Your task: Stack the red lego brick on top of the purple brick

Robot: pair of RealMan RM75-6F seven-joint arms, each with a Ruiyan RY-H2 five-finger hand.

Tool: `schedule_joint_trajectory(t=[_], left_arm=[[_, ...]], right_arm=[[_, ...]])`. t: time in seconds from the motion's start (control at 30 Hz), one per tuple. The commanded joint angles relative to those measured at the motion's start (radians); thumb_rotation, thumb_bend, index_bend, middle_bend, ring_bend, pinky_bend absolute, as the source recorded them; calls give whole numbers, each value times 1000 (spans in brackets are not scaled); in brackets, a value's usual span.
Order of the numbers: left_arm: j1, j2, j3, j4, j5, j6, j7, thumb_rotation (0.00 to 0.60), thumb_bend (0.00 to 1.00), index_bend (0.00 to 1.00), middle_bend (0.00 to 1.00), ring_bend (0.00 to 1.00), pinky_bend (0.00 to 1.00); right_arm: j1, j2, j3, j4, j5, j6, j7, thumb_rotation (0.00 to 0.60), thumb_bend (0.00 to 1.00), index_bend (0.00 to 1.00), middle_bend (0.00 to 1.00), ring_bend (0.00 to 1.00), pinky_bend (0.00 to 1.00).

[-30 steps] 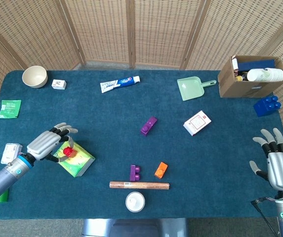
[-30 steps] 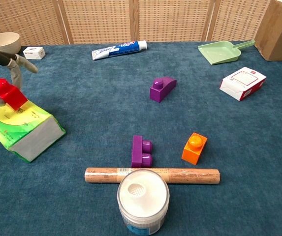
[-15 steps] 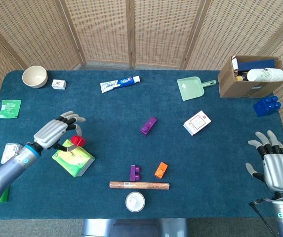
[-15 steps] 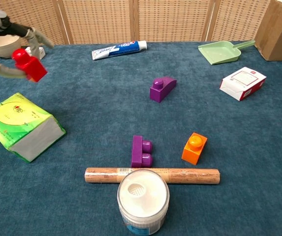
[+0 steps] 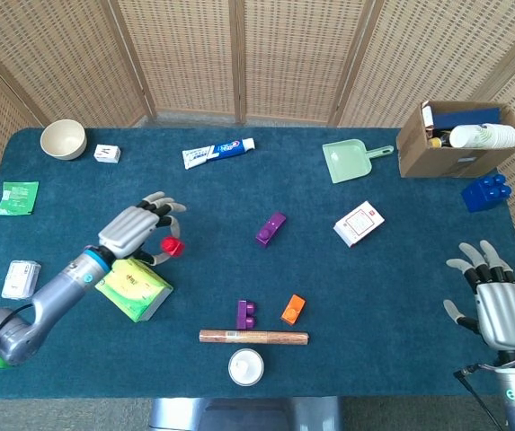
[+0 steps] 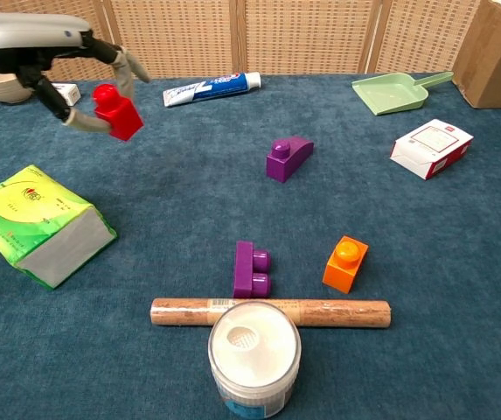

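Open cloth lies between the left hand (image 5: 138,232) and the purple brick (image 5: 270,228), nothing standing between.

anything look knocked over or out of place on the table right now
One thing stands out: the two-stud purple brick beside the wooden rod lies on its side, studs pointing sideways, not up. The other purple brick sits studs-up. Nothing looks spilled or damaged. The left hand holds the red brick above the table.

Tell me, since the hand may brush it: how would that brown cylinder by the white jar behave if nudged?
The brown cylinder lies on its side, so it would probably roll. It looks straight and stiff. The white jar beside it might stop it.
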Motion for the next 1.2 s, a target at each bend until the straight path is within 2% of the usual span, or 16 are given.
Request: schedule_joint_trajectory(t=[0.03, 0.43, 0.83, 1.2], left_arm=[[-53, -56, -39, 11, -49, -46, 62, 600, 377, 526, 196, 131, 18], [-157, -202, -108, 97, -220, -122, 190, 600, 376, 525, 196, 123, 17], [-234, -283, -125, 181, -299, -174, 264, 600, 375, 523, 193, 106, 3], [-313, -377, -144, 302, -368, -224, 306, 600, 376, 521, 189, 100, 0]], right_arm=[[-10, 5, -1, 15, 8, 5, 26, 600, 212, 297, 178, 55, 228], [-18, 19, 0, 36, -2, 15, 66, 600, 213, 298, 177, 54, 228], [-32, 19, 1, 49, 3, 28, 88, 600, 212, 298, 177, 54, 228], [-45, 21, 6, 63, 13, 38, 104, 600, 212, 298, 178, 54, 229]])
